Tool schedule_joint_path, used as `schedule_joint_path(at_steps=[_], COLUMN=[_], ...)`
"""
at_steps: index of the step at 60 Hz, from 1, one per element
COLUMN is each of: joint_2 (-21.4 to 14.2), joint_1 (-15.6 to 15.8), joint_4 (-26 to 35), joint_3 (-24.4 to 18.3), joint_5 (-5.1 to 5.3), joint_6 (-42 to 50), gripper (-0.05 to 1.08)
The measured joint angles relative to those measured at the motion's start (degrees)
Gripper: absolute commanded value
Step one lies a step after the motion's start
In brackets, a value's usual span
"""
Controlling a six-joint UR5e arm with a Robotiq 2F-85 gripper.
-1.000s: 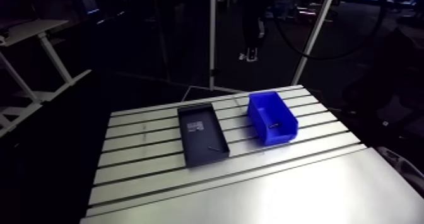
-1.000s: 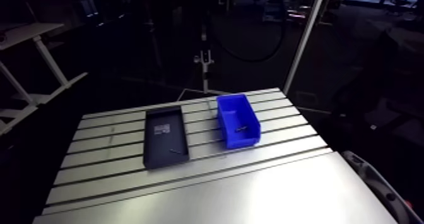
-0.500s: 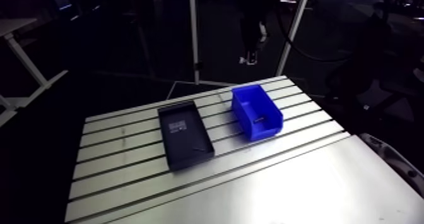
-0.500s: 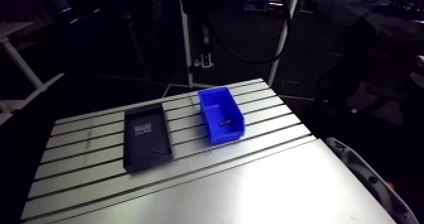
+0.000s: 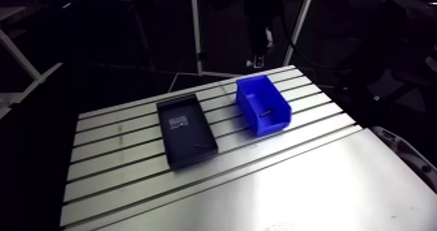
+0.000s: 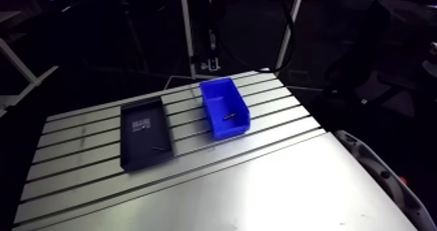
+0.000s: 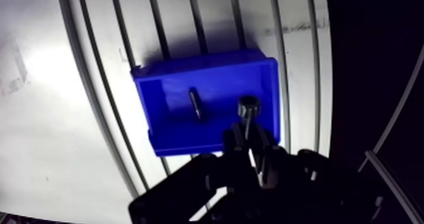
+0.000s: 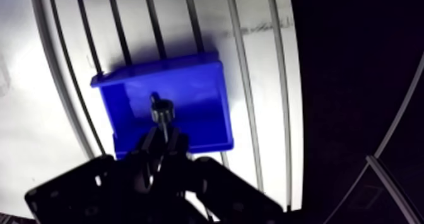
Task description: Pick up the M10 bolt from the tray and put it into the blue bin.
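In the wrist view my gripper (image 7: 251, 147) is shut on a dark M10 bolt (image 7: 248, 106), head pointing away from the fingers. The bolt hangs over the blue bin (image 7: 170, 106), near the bin's side wall. Another small bolt (image 7: 196, 104) lies on the bin floor. In the arm view the blue bin (image 5: 270, 125) stands on the slotted table to the right of the black tray (image 5: 182, 139). A small dark bolt (image 5: 201, 144) lies near the tray's front right corner. My gripper shows at the top of the arm view.
The slotted aluminium table (image 5: 130, 175) runs to a smooth plate (image 5: 292, 194) in front. A tripod pole (image 5: 195, 32) and a slanted pole (image 5: 296, 25) stand behind the table's far edge. A white label (image 5: 177, 121) sits in the tray.
The arm view has shifted, so the camera has moved. The tray, the bin and the bolts lying in them keep their places on the table.
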Motion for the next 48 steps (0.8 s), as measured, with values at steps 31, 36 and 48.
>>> schedule_joint_path(at_steps=[31, 36, 48], joint_2=[2.0, 2.2, 3.0], joint_1=[-1.3, -1.5, -1.6], joint_4=[-2.2, -2.8, -4.5], joint_3=[2.6, 3.1, 4.5], joint_5=[-0.16, -0.25, -0.4], joint_6=[0.4, 0.4, 0.4], gripper=[1.04, 1.04, 1.03])
